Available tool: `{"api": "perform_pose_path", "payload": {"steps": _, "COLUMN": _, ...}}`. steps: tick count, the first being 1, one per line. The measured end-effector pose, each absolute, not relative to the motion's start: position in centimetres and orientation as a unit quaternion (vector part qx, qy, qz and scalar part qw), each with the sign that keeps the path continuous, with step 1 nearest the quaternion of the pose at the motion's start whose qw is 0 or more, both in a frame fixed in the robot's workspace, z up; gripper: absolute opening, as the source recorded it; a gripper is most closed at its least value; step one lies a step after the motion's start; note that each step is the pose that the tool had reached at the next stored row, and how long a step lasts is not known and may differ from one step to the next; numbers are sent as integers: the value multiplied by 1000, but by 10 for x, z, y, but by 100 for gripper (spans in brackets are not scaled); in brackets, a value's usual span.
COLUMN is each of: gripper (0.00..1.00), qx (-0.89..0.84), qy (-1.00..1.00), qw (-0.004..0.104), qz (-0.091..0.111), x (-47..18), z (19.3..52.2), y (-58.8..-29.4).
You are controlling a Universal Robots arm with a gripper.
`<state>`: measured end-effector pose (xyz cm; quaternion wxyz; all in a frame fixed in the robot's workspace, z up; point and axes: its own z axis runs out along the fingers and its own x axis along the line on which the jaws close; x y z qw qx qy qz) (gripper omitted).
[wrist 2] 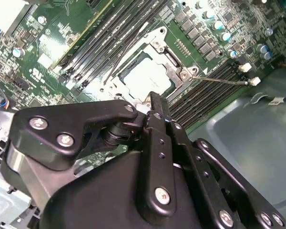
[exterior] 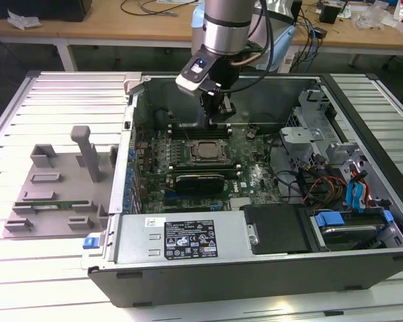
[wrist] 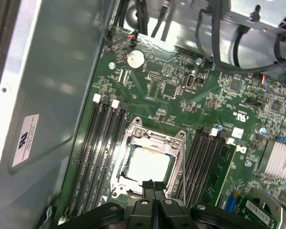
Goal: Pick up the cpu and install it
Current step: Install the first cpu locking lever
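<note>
1. Exterior view:
   - Shows the end effector (exterior: 219, 119) hanging inside the open computer case (exterior: 255, 285) on the slatted table (exterior: 60, 100), pointed down at the motherboard (exterior: 255, 178).
   - Places the cpu (exterior: 207, 151) flat in its socket near the middle of the board, just beneath the fingertips.
   - Suggests a vertical posture chosen to clear the case walls and meet the socket squarely from above.

2. Second wrist view:
   - Shows the end effector (wrist 2: 153, 101) narrow, fingers pressed together with nothing between them.
   - Places the cpu (wrist 2: 145, 76) just beyond the fingertips, silver top up, enclosed by the metal socket frame (wrist 2: 181, 72).
   - Cannot tell whether the tips touch the chip or stand just clear of it.

3. First wrist view:
   - Confirms the end effector (wrist: 152, 187) closed and empty, tips at the near edge of the socket frame (wrist: 155, 138).
   - Shows the cpu (wrist: 148, 164) level and square within the frame, between the banks of memory slots (wrist: 100, 148).
   - Indicates, by judgement, a chip already seated, the frame keeping it aligned over the contacts.
</note>
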<state>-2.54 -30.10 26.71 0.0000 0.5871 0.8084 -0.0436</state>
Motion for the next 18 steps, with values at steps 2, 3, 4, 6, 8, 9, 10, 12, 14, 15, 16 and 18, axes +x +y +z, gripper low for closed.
{"api": "perform_pose_path", "payload": {"steps": 2, "gripper": 11, "qx": 573, "qy": 818, "qw": 1, "qz": -44, "x": -25, "z": 267, "y": -301}}
{"api": "perform_pose_path", "payload": {"steps": 3, "gripper": 11, "qx": 569, "qy": 821, "qw": 1, "qz": -44, "x": -25, "z": 267, "y": -301}}
{"api": "perform_pose_path", "payload": {"steps": 4, "gripper": 11, "qx": 557, "qy": 829, "qw": 2, "qz": -44, "x": -25, "z": 267, "y": -301}}
{"api": "perform_pose_path", "payload": {"steps": 6, "gripper": 11, "qx": 542, "qy": 840, "qw": 2, "qz": -44, "x": -25, "z": 267, "y": -301}}
{"api": "perform_pose_path", "payload": {"steps": 8, "gripper": 11, "qx": 531, "qy": 846, "qw": 3, "qz": -44, "x": -25, "z": 267, "y": -301}}
{"api": "perform_pose_path", "payload": {"steps": 9, "gripper": 11, "qx": 527, "qy": 849, "qw": 3, "qz": -43, "x": -25, "z": 267, "y": -301}}
{"api": "perform_pose_path", "payload": {"steps": 10, "gripper": 11, "qx": 523, "qy": 851, "qw": 3, "qz": -43, "x": -25, "z": 267, "y": -301}}
{"api": "perform_pose_path", "payload": {"steps": 12, "gripper": 11, "qx": 503, "qy": 863, "qw": 4, "qz": -43, "x": -25, "z": 267, "y": -301}}
{"api": "perform_pose_path", "payload": {"steps": 14, "gripper": 11, "qx": 486, "qy": 873, "qw": 5, "qz": -43, "x": -25, "z": 267, "y": -301}}
{"api": "perform_pose_path", "payload": {"steps": 15, "gripper": 11, "qx": 474, "qy": 879, "qw": 6, "qz": -43, "x": -25, "z": 267, "y": -301}}
{"api": "perform_pose_path", "payload": {"steps": 16, "gripper": 11, "qx": 464, "qy": 885, "qw": 6, "qz": -43, "x": -25, "z": 267, "y": -301}}
{"api": "perform_pose_path", "payload": {"steps": 18, "gripper": 11, "qx": 447, "qy": 893, "qw": 7, "qz": -43, "x": -25, "z": 267, "y": -301}}
